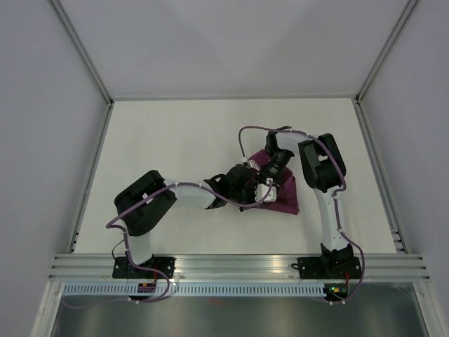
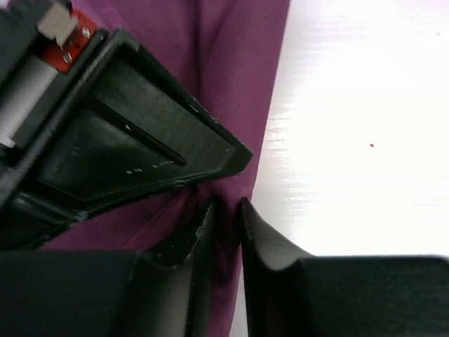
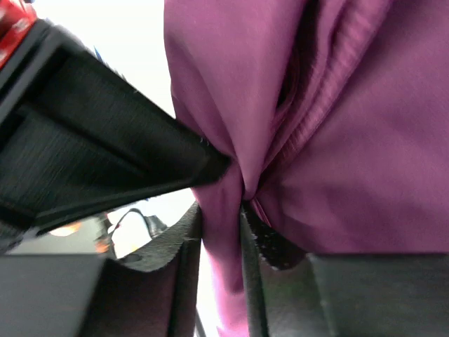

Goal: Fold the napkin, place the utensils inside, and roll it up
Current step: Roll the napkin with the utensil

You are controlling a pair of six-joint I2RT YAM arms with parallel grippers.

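On the bench [image 1: 175, 140], right of centre: bunched napkin [image 1: 286, 198], pinched from two sides.
Gripped at one edge by the left fingers [image 2: 189, 246], nearly closed on the cloth; gripped also by the right fingers [image 3: 273, 246], somewhat wider around a fold, tips almost touching the other's. Most cloth toward the right arm [image 1: 326, 189]. No knife in sight.

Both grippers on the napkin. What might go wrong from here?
1. Left gripper and right gripper pinch the napkin at nearly one spot; their fingers may collide.
2. It is bunched, so a pull may deepen creases rather than fold cleanly.
3. No knife shows; it may get dragged unseen.
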